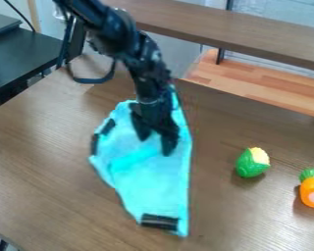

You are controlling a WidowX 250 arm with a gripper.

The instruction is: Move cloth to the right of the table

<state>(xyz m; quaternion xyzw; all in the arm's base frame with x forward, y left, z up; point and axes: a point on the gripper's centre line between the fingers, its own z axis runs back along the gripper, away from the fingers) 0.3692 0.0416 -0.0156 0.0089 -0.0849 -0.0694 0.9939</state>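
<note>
Jaws parted, with no cloth seen pinched between them, your gripper is over the upper half of the cloth. That cloth lies mid-counter, left of the corn, its narrow end toward the near edge. Expect it light, limp and easily creased, nothing fragile. Pinch the ridge just beside your fingertips; a flat patch may slip out. The black strips look stiffer, so they may bunch less readily.
</note>
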